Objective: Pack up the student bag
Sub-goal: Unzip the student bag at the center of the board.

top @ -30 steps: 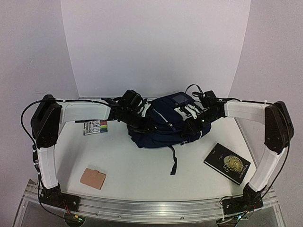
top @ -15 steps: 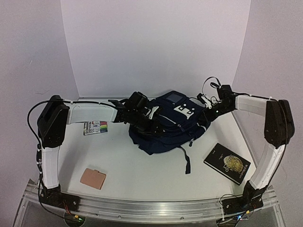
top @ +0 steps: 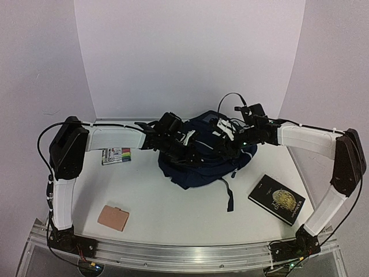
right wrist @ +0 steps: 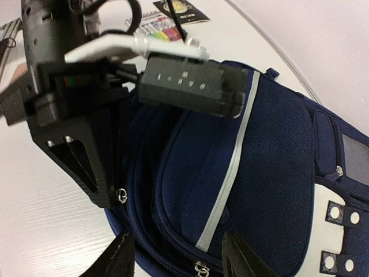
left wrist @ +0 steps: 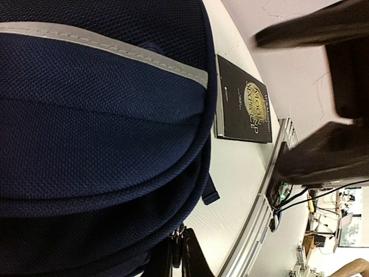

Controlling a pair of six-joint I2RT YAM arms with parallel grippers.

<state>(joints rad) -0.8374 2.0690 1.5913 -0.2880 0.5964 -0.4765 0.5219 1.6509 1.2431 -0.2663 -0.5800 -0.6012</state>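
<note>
The left wrist view shows the left gripper (left wrist: 181, 255) pinched together on a metal zipper pull (left wrist: 178, 232) of the student bag (left wrist: 98, 115), with a black book (left wrist: 245, 101) beyond it. The right wrist view shows the right gripper (right wrist: 179, 261), jaws apart, just above the bag's front pocket. From overhead, the left arm (top: 115, 137) and the right arm (top: 305, 138) stretch inward, meeting over the bag.

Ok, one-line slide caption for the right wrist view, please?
Right gripper, jaws apart, hovers over the navy student bag; left gripper shut beside a zipper pull.
</note>
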